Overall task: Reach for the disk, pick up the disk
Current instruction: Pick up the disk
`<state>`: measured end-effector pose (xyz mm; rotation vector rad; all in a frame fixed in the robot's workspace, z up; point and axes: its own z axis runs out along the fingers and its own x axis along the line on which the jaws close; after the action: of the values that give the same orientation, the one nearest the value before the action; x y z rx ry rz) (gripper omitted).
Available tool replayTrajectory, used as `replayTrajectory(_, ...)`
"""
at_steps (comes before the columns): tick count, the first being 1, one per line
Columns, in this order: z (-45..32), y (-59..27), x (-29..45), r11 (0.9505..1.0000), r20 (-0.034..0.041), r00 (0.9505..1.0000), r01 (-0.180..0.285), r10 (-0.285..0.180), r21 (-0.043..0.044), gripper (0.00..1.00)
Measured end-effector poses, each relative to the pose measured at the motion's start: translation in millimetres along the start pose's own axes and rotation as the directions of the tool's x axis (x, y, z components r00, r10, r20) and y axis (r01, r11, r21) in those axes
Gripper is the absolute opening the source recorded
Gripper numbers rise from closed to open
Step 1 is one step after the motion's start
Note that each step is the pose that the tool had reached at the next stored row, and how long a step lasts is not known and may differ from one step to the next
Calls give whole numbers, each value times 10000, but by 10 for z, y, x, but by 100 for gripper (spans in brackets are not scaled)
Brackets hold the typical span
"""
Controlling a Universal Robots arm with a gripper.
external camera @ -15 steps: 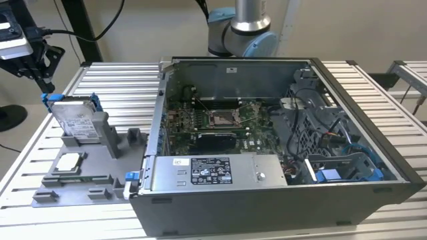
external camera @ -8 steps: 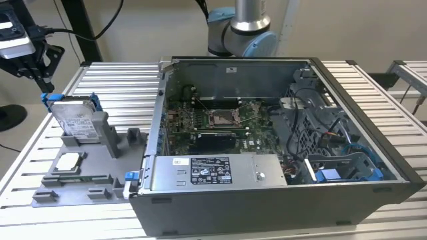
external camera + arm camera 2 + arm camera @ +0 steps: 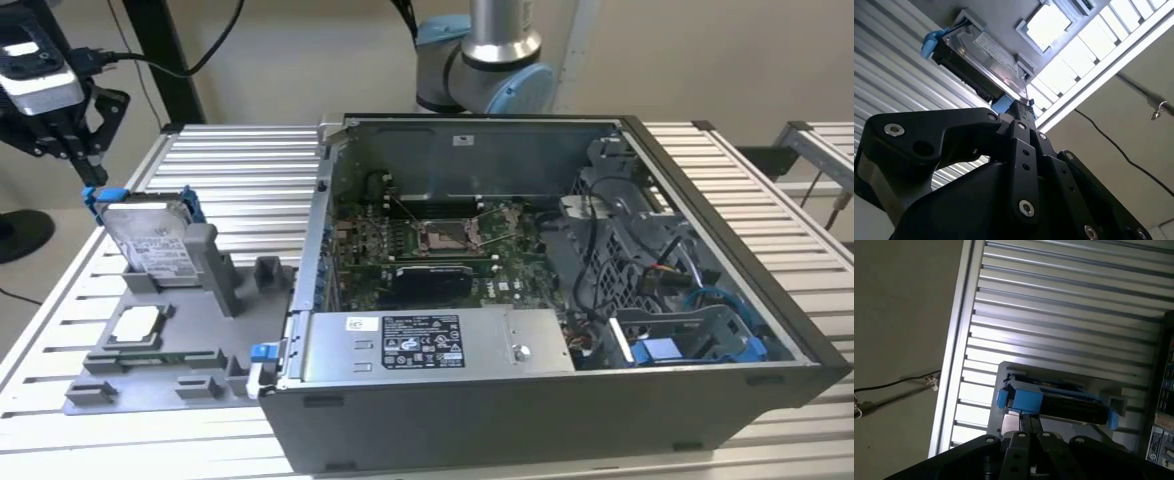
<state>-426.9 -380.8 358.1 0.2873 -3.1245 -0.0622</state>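
Jaws together at disk top corner; long axis near-upright

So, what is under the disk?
A grey holder, standing on the slatted table; the disk leans upright in it. The holder's wall covers the disk's lower edge.

Silver-grey disk edged bright blue, black tool, ribbed silver table

Standing here, the disk's lower part is sunk behind the grey holder in the exterior view. The gripper near its blue corner runs off that view's left edge, and the arm off the top. In both wrist views the gripper's black body covers part of the disk.
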Motion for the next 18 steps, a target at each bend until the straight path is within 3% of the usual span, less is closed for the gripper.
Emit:
replayTrajectory(3,0,0,0,9994,-14,9994,336,-336,0,0)
replayTrajectory(12,0,0,0,9989,-18,9989,471,-471,-1,0)
replayTrajectory(18,0,0,0,9937,-44,9937,1117,-1117,-3,0)
